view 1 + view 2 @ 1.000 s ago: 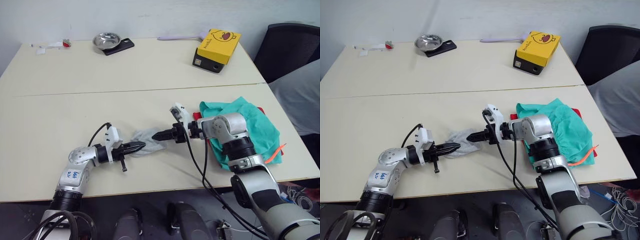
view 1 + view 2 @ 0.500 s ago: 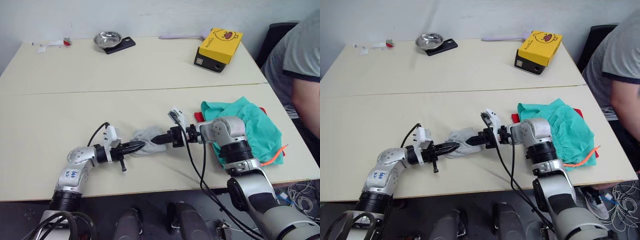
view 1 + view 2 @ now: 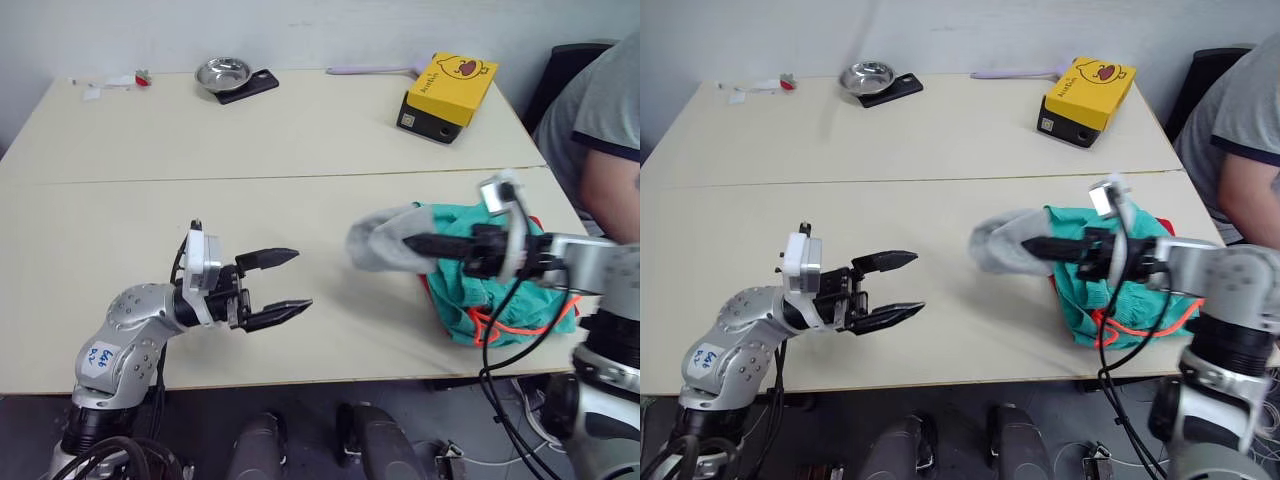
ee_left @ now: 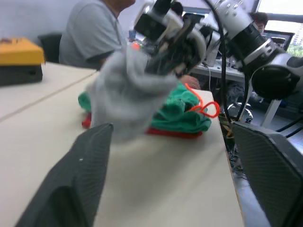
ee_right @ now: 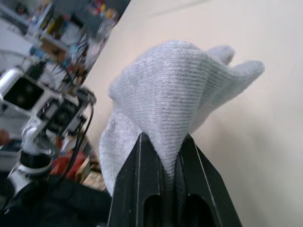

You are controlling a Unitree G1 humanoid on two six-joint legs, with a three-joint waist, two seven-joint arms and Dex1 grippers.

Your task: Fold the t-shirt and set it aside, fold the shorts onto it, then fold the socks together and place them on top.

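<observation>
Both socks (image 3: 385, 243) hang as one grey bundle from the right gripper (image 3: 415, 243), lifted off the table (image 3: 300, 130) and just short of the folded pile. The right wrist view shows its two fingers pinched shut on a thin ridge of knit, most of the cloth draping loose to either side. That narrow bite is the first risk, I judge: a quick swing or a snag could pull the knit out, or let one sock slide free of the other so the pair lands apart.

Beside them lie the shorts (image 3: 470, 300), bunched over the t-shirt (image 4: 165, 133), of which a red edge peeks out beneath. Their top looks uneven, so socks set near the rim may roll onto the table. An orange drawstring (image 3: 495, 325) loops loose at the near side and could catch a finger on release, dragging the shorts askew.

Over to the left, the left gripper (image 3: 285, 281) holds nothing, fingers spread wide above bare tabletop. A person's arm (image 3: 610, 190) sits close by the pile's far side
</observation>
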